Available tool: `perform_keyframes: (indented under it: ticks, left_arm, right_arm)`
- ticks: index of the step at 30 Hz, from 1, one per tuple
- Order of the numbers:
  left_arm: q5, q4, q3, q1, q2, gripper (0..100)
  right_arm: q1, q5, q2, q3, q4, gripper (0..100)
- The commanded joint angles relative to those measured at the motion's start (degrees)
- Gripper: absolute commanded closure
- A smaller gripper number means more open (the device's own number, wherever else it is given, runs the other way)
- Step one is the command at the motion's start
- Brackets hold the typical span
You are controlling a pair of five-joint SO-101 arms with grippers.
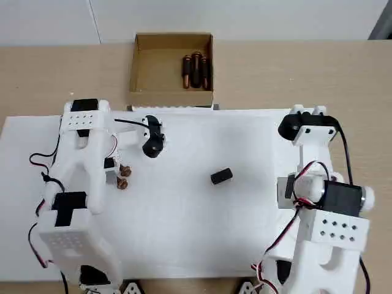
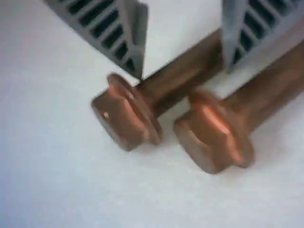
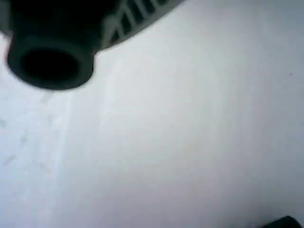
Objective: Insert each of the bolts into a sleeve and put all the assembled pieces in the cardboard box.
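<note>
Covering most of the table, a white mat (image 1: pixel 202 233) has the left arm at eight o'clock and the right arm at four. At twelve o'clock, just off the mat, the cardboard box (image 1: pixel 142 67) holds three assembled pieces (image 1: pixel 196 70). Near the mat's centre lies a loose black sleeve (image 1: pixel 221 176). The right gripper (image 3: pixel 95 31) clamps a second sleeve (image 3: pixel 50 61), bore facing the camera. At nine o'clock the left gripper (image 2: pixel 183 66) stands spread, one bolt (image 2: pixel 128 114) with its shank between the fingers, another bolt (image 2: pixel 213 137) just beside.
</note>
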Motion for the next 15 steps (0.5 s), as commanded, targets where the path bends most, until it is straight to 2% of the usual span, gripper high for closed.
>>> perform_keyframes:
  ticks: [1, 4, 15]
  left_arm:
    - [-14.95, 4.13, 1.19, 0.53, 0.18, 90]
    - [-17.41, 5.54, 0.92, 0.53, 0.09, 90]
    - [-17.14, 5.71, 0.84, 0.35, -1.14, 89]
  right_arm:
    - [0.13, -0.35, -0.84, -0.26, -1.10, 99.5]
    - [0.13, -0.35, -0.92, -0.26, -1.10, 99.5]
    - [0.13, -0.35, -1.01, -0.35, -1.10, 99.5]
